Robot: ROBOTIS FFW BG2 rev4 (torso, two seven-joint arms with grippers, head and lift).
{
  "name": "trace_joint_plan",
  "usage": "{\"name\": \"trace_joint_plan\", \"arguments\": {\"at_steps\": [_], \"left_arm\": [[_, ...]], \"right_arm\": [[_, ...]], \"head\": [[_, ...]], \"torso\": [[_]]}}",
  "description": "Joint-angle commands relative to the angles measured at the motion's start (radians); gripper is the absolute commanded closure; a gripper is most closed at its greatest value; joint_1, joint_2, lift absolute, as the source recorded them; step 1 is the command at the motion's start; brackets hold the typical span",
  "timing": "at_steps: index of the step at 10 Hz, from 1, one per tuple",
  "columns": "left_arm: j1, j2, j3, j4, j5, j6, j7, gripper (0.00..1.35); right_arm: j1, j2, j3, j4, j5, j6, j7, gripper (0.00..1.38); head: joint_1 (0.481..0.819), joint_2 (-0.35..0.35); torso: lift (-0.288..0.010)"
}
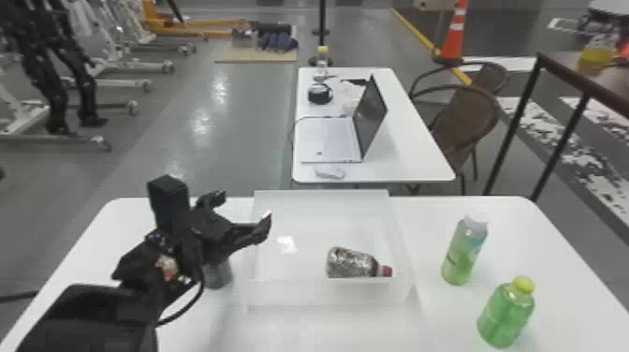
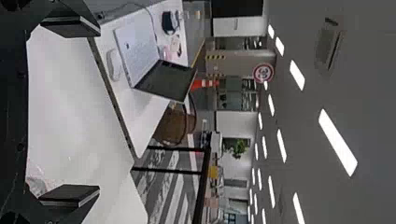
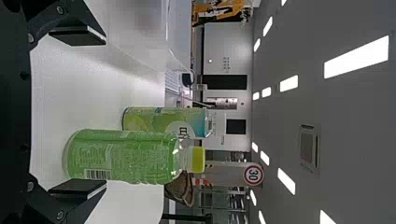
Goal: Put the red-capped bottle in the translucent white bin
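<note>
Red-capped bottle (image 1: 355, 263), one, lying in translucent white bin (image 1: 323, 295); placing done, I judge, only withdrawal remaining; left pincer (image 2: 95, 111) and right pincer (image 3: 103, 112) both spread.

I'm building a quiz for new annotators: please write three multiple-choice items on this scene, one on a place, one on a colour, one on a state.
1. Where is the red-capped bottle?
A) on the floor
B) in the bin
C) on the laptop

2. What colour is the cap of the green bottle nearest the robot?
A) yellow
B) blue
C) black

3. How are the left gripper's fingers?
A) shut on a bottle
B) shut and empty
C) open

Key:
1 B: the head view shows it lying there.
2 A: the head and right wrist views show it.
3 C: the left wrist view shows them wide apart.
</note>
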Motion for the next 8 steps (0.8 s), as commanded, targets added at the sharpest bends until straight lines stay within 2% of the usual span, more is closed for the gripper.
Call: {"name": "trace_joint_plan", "arguments": {"at_steps": [1,3,4,6,7,8], "left_arm": [[0.127,-0.001,0.092,-0.099,0.011,-0.01,0.035,0.12],[0.262,-0.012,0.182,-0.132,0.034,-0.074,0.094,0.12],[0.33,-0.038,0.224,-0.133,0.019,-0.143,0.117,0.12],[0.452,-0.136,0.314,-0.118,-0.03,-0.292,0.151,0.12],[0.477,-0.148,0.356,-0.087,-0.032,-0.356,0.151,0.12],[0.489,-0.148,0.386,-0.055,-0.027,-0.401,0.144,0.12]], "right_arm": [[0.007,0.001,-0.001,-0.006,0.002,0.0,0.0,0.2],[0.022,0.001,-0.003,-0.021,0.002,0.0,-0.002,0.2],[0.035,0.001,-0.003,-0.032,0.002,0.0,-0.016,0.21],[0.071,0.001,-0.001,-0.055,0.004,0.0,-0.043,0.21],[0.094,0.001,-0.001,-0.07,0.007,0.005,-0.057,0.21],[0.119,0.001,-0.001,-0.087,0.011,0.011,-0.071,0.21]], "head": [[0.549,0.0],[0.549,0.0],[0.549,0.0],[0.549,0.0],[0.549,0.0],[0.549,0.0]], "torso": [[-0.1],[-0.1],[-0.1],[-0.1],[-0.1],[-0.1]]}}
